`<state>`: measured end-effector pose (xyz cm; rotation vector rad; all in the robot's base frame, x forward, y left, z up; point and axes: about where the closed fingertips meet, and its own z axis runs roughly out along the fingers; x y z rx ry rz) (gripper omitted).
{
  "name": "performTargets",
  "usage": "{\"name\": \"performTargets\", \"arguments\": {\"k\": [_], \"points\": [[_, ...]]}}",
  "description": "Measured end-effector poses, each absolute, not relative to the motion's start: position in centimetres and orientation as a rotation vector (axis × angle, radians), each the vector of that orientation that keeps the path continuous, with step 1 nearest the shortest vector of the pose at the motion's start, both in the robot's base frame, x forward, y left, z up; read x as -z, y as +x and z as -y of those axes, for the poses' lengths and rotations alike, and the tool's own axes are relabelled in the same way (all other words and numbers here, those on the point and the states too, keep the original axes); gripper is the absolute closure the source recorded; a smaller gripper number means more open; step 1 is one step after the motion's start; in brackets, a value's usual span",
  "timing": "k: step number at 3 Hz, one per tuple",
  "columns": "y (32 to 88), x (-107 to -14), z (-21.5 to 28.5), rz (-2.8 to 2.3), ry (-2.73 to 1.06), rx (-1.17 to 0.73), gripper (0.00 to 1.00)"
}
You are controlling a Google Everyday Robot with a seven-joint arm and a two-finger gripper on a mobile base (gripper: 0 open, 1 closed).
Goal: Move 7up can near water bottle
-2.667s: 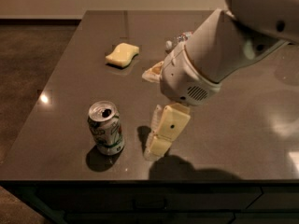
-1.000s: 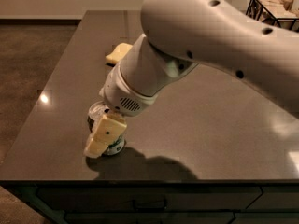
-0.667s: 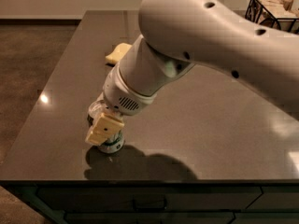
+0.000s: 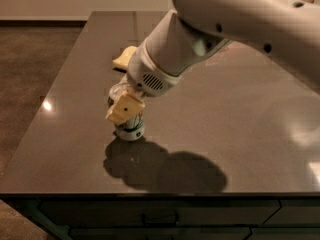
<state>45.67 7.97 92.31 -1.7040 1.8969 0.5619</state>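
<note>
Carried slightly back from the front edge since a moment ago, the 7up can (image 4: 131,130) is held upright just above the front-left of the dark countertop (image 4: 75,94). Its upper half is hidden by the gripper (image 4: 123,104), whose cream fingers (image 4: 125,109) are clamped on its sides. A pale yellow sponge (image 4: 123,59) lies farther back, beside the white arm (image 4: 200,29).

The 7up can (image 4: 132,131) is held just above the table (image 4: 235,119), toward its near left; the gripper (image 4: 128,115) is down over the can; a small flat object (image 4: 124,58) lies farther back
</note>
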Motion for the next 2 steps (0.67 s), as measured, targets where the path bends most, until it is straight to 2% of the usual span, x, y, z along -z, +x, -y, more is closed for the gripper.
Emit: {"name": "performTargets", "arguments": {"k": [1, 2], "points": [[49.5, -94.5, -5.9, -1.942, -1.602, -0.574, 1.00], [52.8, -96.0, -3.8, -1.986, -1.498, -0.580, 1.00]]}}
